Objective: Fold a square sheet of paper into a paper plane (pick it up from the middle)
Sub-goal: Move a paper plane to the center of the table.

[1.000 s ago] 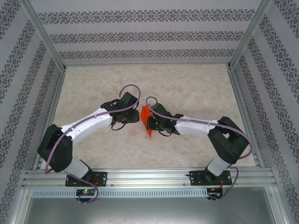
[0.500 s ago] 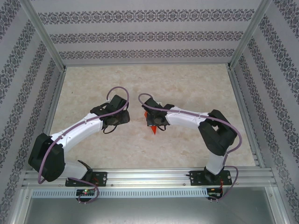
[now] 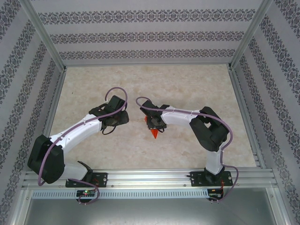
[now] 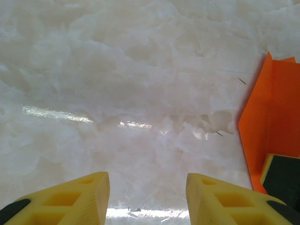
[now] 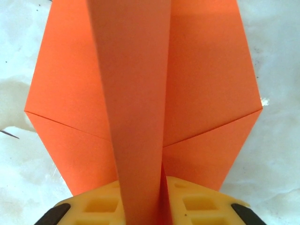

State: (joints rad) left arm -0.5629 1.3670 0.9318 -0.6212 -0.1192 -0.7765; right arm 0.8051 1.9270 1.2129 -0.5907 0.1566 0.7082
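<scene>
Right jaws: yellow fingers of the right gripper set close on either side of the raised centre fold of a bright orange folded paper plane; pinching it or merely flanking it, cannot tell.
Left jaws: yellow fingers of the left gripper spread apart, with nothing between them but bare surface.
Paper plane: lying on the pale marbled table, wings flat to both sides of the upright ridge, a slanting crease running out to each side corner.
Place on the table: about the middle, a little toward the near edge, with the pointed tip aimed at that edge.
Left gripper's place: raised above the table, just left of the plane and apart from it.
Seen from the left wrist: the orange edge at the right, with a yellow-and-black finger of the right gripper over the paper.
Arms: white links with purple cables, bent inward from bases at the near edge, wrists facing each other across the middle of the table.
</scene>
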